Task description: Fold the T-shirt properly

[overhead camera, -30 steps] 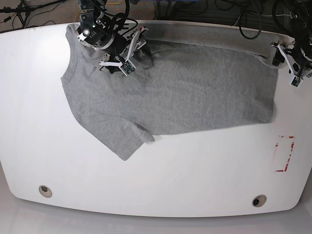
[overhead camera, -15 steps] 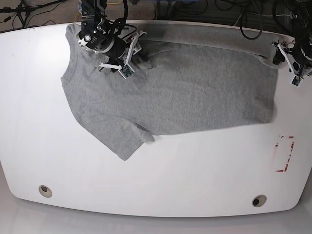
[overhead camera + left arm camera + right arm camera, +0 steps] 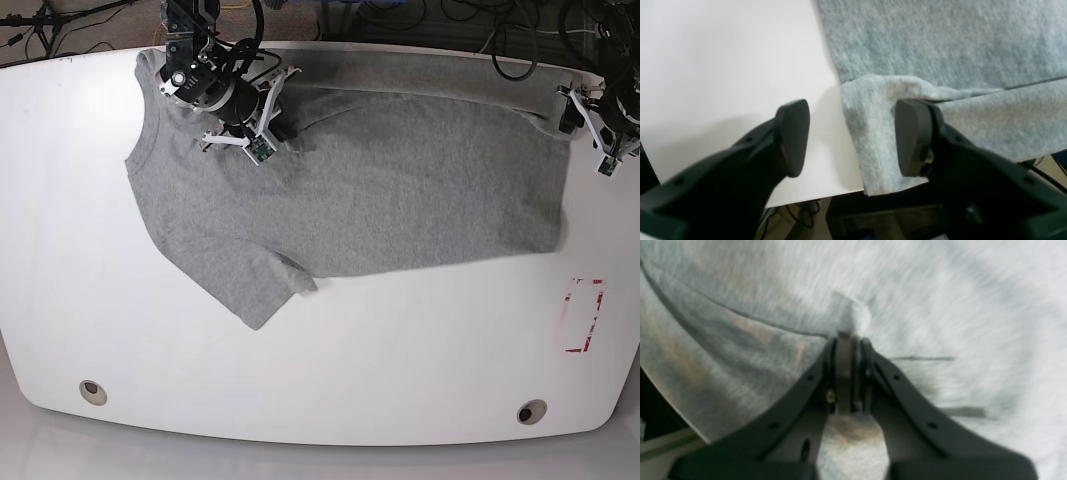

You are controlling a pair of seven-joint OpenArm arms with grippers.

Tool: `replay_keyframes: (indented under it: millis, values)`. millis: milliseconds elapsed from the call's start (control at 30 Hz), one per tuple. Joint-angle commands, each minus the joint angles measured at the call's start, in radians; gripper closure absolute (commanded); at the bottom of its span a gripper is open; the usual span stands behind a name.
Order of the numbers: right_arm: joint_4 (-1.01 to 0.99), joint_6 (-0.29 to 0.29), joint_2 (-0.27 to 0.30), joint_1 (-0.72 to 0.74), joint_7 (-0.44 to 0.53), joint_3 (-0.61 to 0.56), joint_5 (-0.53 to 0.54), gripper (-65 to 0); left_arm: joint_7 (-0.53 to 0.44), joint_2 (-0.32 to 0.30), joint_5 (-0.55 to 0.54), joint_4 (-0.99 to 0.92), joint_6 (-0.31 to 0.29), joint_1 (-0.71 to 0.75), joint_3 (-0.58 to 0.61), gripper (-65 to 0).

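1. One grey T-shirt [image 3: 350, 180] lies spread flat on the white table [image 3: 330, 360], covering the far half of it; the shirt's body runs across the table's width and its far edge hangs over the table's far rim; no lettering shows on the upturned side.
2. One short sleeve [image 3: 262, 290] points toward the table's near edge, on the shirt's end nearest the right arm; the shirt's opposite end, a straight hem, lies beside the left arm.
3. The right gripper [image 3: 847, 340] sits over the shirt's far sleeve region, near the table's far rim; its two dark jaws are pressed together on a small pinched ridge of the shirt's cloth, which pokes up past the fingertips; the wrist picture is motion-blurred, so finer detail of the fold is unclear.
4. The left gripper [image 3: 850, 136] hangs at the table's far corner by the hem; its fingers [image 3: 793, 136] stand wide apart and hold nothing; one finger is above bare table, the other above a folded-over corner of the shirt at the table's rim; whether that finger touches the cloth cannot be told.
5. A red rectangular outline [image 3: 584, 315] is marked on the table beyond the hem, toward the near side; two round holes [image 3: 92, 391] sit near the table's near edge.
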Motion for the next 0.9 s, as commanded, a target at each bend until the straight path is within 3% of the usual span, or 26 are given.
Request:
replay_keyframes:
  millis: [0, 733, 800, 867]
  values:
    - [0.047, 0.001, 0.003, 0.000, 0.020, 0.001, 0.009, -3.8, -0.013, -0.019, -0.008, 0.015, 0.002, -0.002, -0.008, -37.9]
    - [0.064, 0.001, 0.004, 0.083, 0.018, 0.001, 0.009, -4.3, -0.013, -0.019, -0.008, 0.015, 0.002, -0.002, -0.007, -37.9]
    - [0.053, 0.001, 0.004, 0.093, 0.018, 0.001, 0.009, -5.2, -0.013, -0.019, -0.008, 0.015, 0.002, -0.002, -0.007, -37.9]
    - [0.044, 0.001, 0.006, 0.096, 0.018, 0.001, 0.009, -10.5, -0.013, -0.019, -0.008, 0.015, 0.001, -0.002, -0.003, -37.9]
